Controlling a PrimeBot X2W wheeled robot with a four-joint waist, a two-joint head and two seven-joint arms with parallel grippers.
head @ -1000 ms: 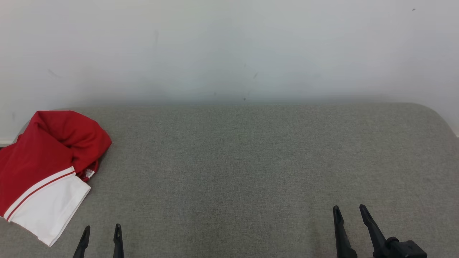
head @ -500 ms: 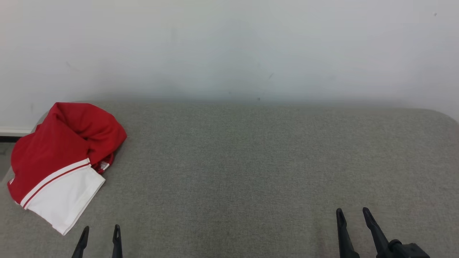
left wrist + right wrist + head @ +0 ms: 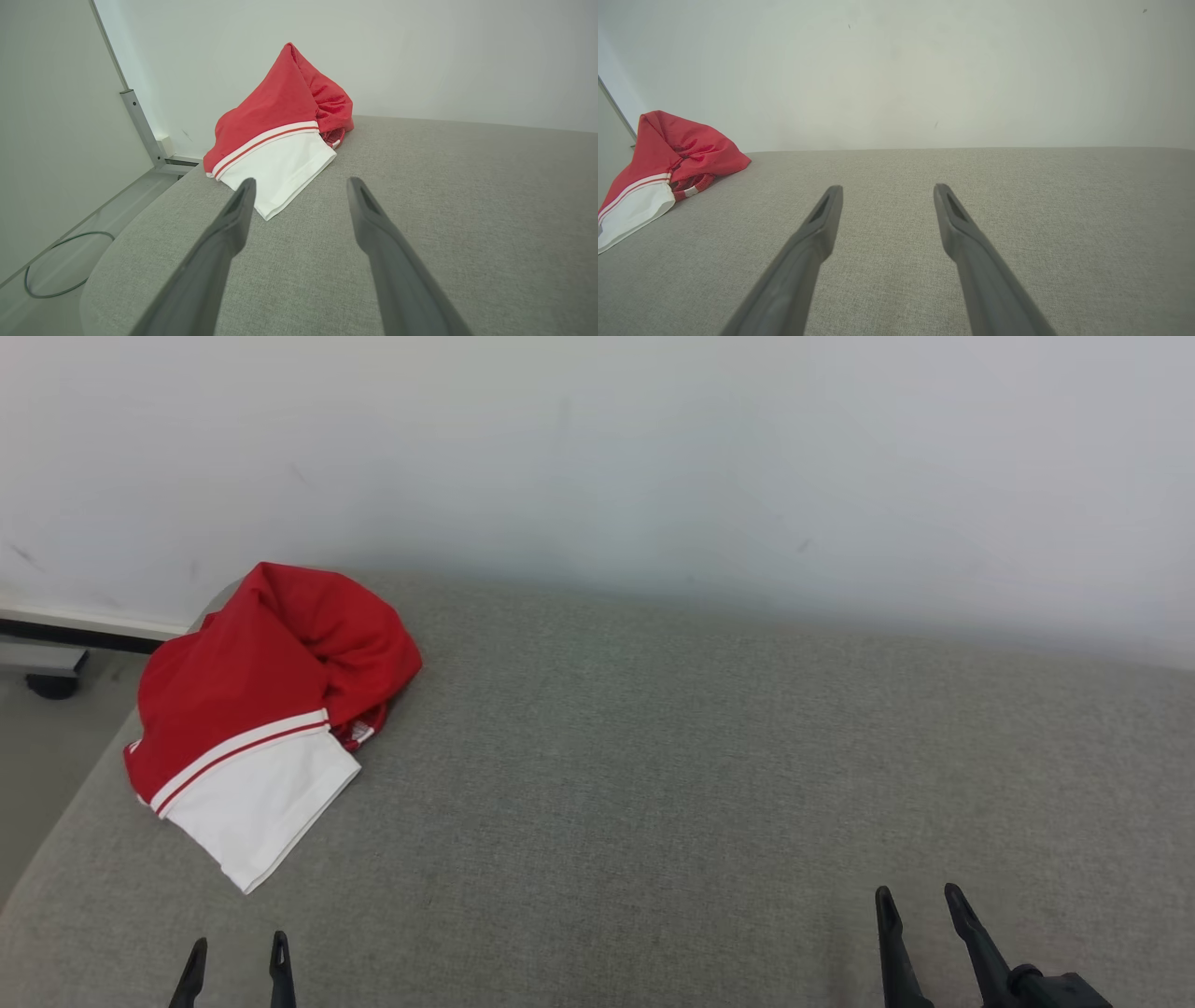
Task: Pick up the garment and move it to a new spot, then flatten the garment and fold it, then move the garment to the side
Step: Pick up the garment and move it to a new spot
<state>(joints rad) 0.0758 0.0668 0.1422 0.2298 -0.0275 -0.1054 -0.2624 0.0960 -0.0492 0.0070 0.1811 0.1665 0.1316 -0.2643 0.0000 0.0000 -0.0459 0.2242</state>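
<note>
**Grey fabric worktop by a pale wall, garment at its far left**

The worktop (image 3: 653,784) runs up to a plain wall (image 3: 597,457). The red-and-white garment (image 3: 271,709) lies crumpled near the far left corner, with its white panel toward the robot. The left tool (image 3: 238,941) is near it, fingers spread and empty. The right tool (image 3: 916,890), also spread and holding nothing, is well apart from it at the right.
</note>
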